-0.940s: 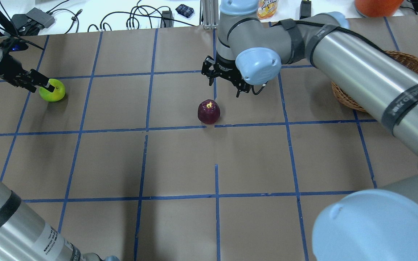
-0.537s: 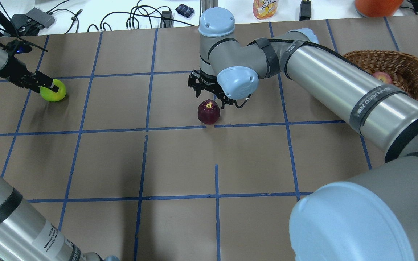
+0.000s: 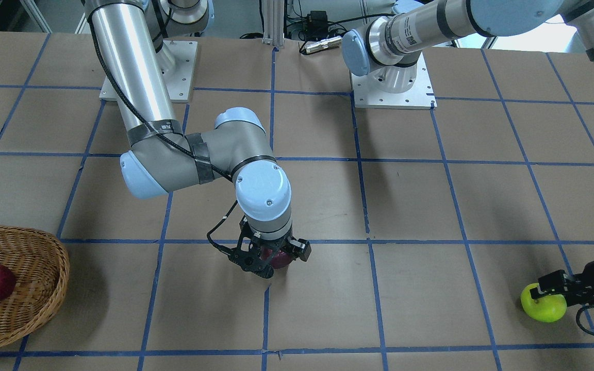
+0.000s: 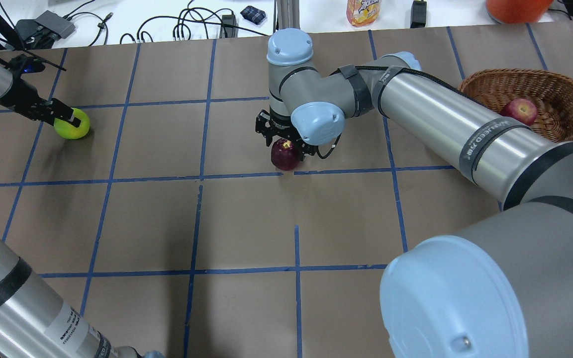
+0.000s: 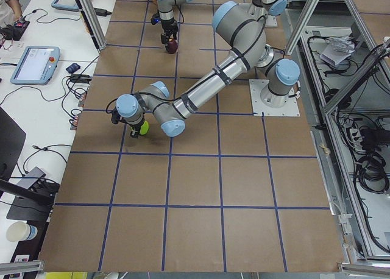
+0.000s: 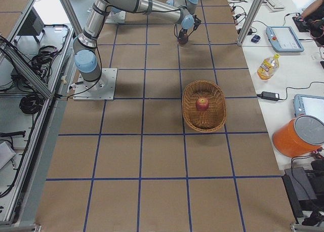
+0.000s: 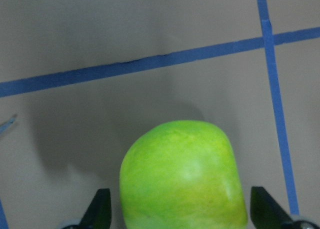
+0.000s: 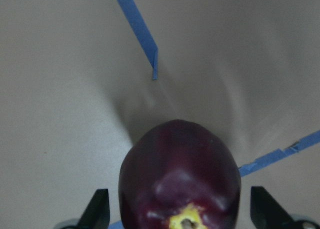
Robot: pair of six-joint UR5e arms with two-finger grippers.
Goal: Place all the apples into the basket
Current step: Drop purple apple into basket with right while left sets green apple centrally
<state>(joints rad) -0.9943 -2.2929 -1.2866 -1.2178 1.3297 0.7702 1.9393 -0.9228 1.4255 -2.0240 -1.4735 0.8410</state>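
Mid-frame, my right claw (image 4: 286, 145) sits wide open around the dark apple (image 8: 177, 169), holding nothing; I should squeeze its middle gently.

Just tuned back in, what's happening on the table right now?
One red apple already lies in the wicker basket. The right gripper is down over the dark maroon apple at mid-table, fingers open on either side of it. The left gripper straddles the yellow-green apple near the table's left end, also open. Neither of these apples is gripped or lifted yet.
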